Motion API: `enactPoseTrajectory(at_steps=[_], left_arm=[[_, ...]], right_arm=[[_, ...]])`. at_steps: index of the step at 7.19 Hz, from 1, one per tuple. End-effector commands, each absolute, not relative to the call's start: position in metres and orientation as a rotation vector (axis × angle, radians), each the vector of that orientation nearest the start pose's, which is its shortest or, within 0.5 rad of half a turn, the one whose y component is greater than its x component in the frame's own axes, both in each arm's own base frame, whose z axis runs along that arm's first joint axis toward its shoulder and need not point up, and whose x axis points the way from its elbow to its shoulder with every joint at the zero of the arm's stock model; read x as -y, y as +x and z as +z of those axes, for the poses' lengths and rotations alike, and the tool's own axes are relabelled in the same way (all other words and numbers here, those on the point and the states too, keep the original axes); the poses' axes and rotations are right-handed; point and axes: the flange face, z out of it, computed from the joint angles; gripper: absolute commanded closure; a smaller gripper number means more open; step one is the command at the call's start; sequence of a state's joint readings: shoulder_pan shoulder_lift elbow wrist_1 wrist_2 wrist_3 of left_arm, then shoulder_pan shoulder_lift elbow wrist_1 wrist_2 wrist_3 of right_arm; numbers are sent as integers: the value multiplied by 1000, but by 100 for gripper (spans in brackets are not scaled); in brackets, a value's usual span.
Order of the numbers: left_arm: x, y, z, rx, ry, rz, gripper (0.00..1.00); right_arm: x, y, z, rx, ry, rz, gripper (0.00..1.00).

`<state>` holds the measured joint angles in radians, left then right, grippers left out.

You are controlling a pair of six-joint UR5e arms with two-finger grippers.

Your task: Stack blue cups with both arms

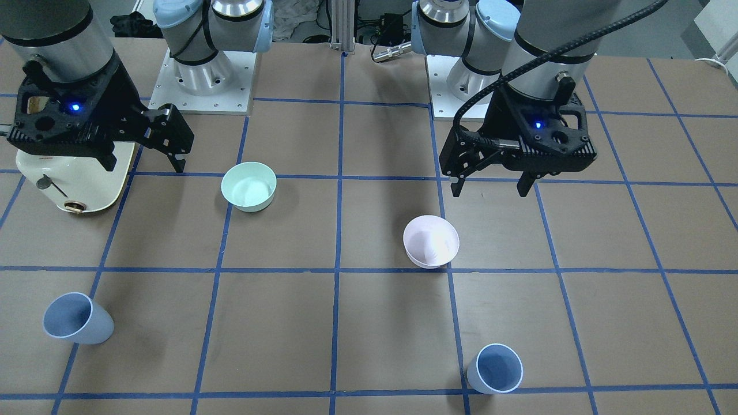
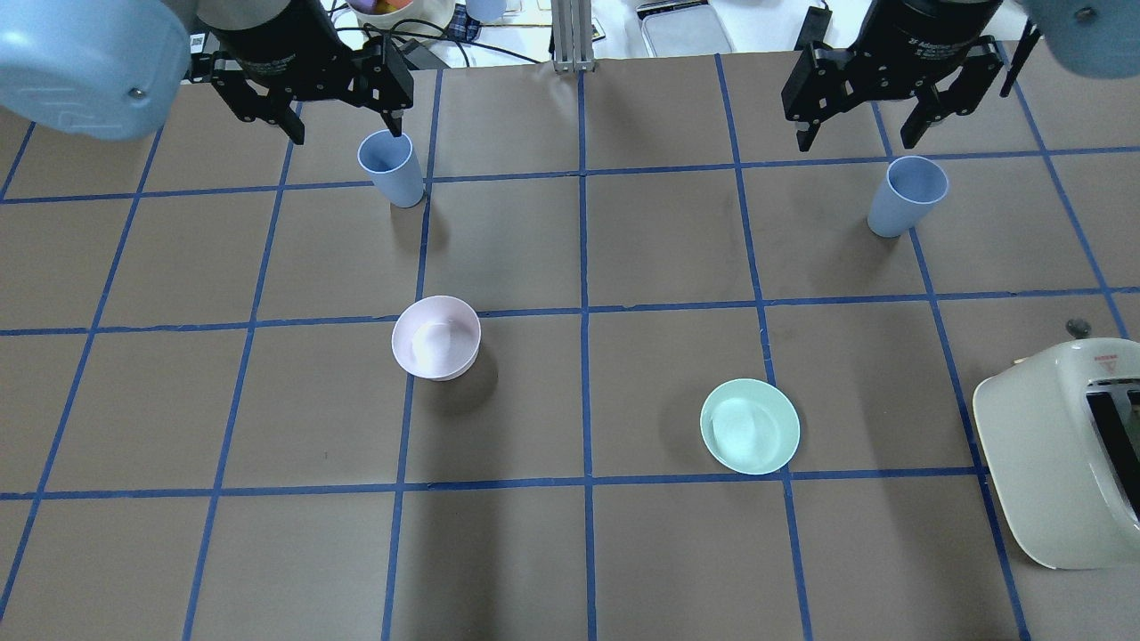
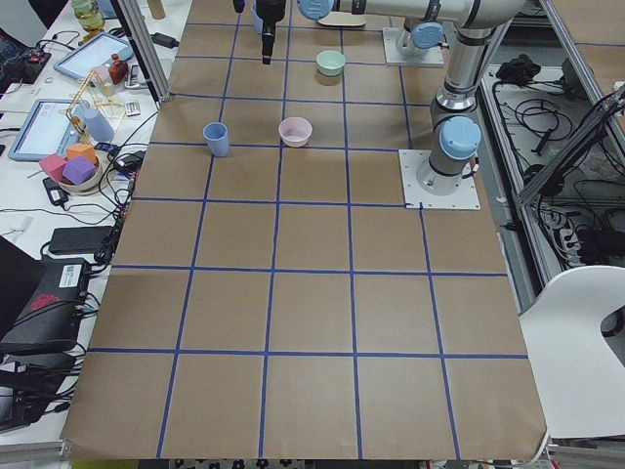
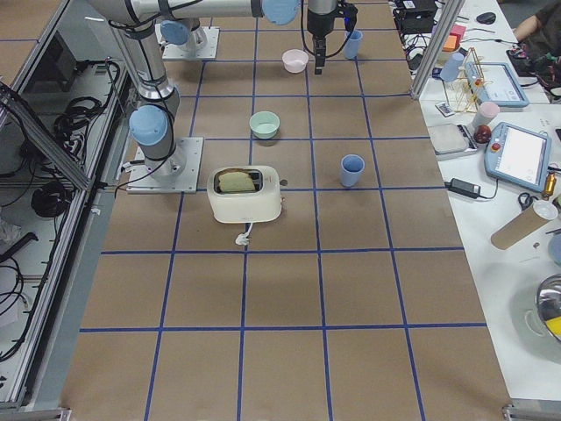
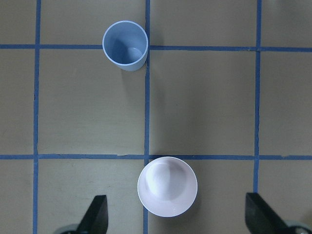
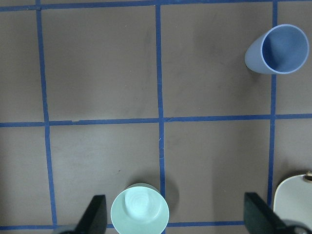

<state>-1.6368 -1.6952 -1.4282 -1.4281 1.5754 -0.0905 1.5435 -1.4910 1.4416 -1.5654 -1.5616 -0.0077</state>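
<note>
Two blue cups stand upright and apart on the far side of the table. One cup [image 2: 392, 167] [image 1: 494, 369] [image 5: 125, 45] is on my left. The other cup [image 2: 907, 196] [image 1: 78, 319] [image 6: 277, 49] is on my right. My left gripper [image 1: 490, 185] [image 2: 346, 116] [image 5: 175, 219] is open and empty, held high, short of the left cup and near the pink bowl [image 1: 431, 241] [image 5: 167, 186]. My right gripper [image 1: 144, 164] [image 2: 859, 135] [image 6: 175, 219] is open and empty, held high, short of the right cup.
A mint-green bowl [image 2: 750, 425] [image 1: 249, 185] [image 6: 140, 210] stands right of centre. A cream toaster [image 2: 1064, 450] [image 1: 75, 178] stands at my near right, under the right gripper's body in the front-facing view. Blue tape lines grid the brown table [image 2: 570, 552].
</note>
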Motion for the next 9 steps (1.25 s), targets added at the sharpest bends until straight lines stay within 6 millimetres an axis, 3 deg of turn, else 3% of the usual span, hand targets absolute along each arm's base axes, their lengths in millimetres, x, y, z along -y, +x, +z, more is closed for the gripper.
enactPoseTrajectory(at_steps=[1, 6, 7, 9], left_arm=[[549, -169, 509, -3139, -39, -251, 0], [551, -171, 510, -3141, -39, -251, 0], [561, -171, 502, -3140, -39, -210, 0], [562, -169, 507, -3141, -44, -150, 0]], right_arm=[[533, 120, 510, -3132, 31, -65, 0], [534, 118, 508, -3132, 36, -58, 0], [534, 118, 508, -3132, 36, -58, 0], [534, 118, 508, -3132, 36, -56, 0]])
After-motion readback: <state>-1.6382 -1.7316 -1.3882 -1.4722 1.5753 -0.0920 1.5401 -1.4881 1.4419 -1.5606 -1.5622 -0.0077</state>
